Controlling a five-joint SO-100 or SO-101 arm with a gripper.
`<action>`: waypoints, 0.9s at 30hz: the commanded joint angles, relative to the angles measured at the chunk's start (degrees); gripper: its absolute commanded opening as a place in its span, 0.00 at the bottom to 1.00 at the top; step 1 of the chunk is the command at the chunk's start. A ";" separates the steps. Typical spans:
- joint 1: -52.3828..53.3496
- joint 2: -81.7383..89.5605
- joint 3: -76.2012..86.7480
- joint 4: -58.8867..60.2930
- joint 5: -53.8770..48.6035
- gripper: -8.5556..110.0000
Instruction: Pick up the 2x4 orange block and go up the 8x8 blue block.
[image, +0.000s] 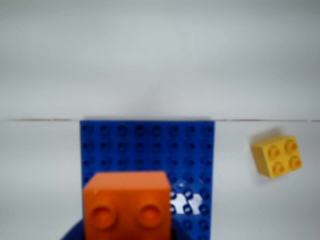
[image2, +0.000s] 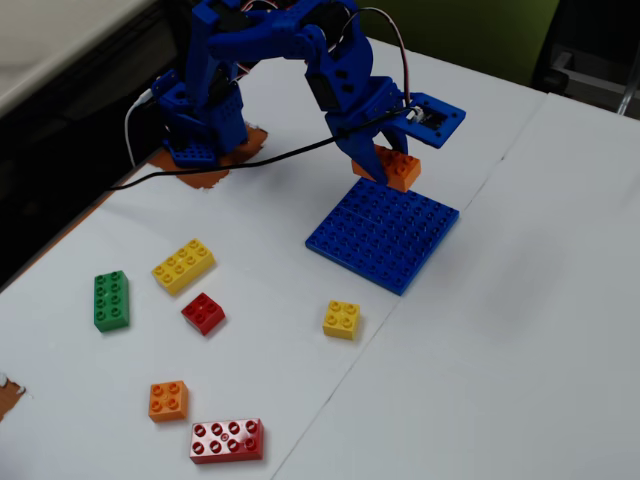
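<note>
The 2x4 orange block (image2: 401, 169) is held in my blue gripper (image2: 386, 166), which is shut on it. It hangs by the far edge of the 8x8 blue block (image2: 385, 233), a flat studded plate lying on the white table. Brick and plate do not touch. In the wrist view the orange block (image: 127, 199) fills the bottom centre, two of its studs showing, in front of the blue plate (image: 150, 145). Only dark blue slivers of my gripper (image: 127, 236) show beside the brick at the bottom edge.
A small yellow four-stud brick (image: 277, 155) (image2: 342, 319) lies near the plate. Further left in the fixed view lie a yellow long brick (image2: 184, 265), a green brick (image2: 111, 300), a red square brick (image2: 203, 313), a small orange brick (image2: 169, 400) and a red long brick (image2: 227, 440). The arm's base (image2: 200, 130) stands at the back.
</note>
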 joint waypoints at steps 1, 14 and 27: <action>0.44 0.62 -3.16 -0.79 -0.53 0.07; 0.44 0.35 -3.16 -0.88 -0.53 0.07; 0.53 0.00 -3.16 -1.05 -0.53 0.07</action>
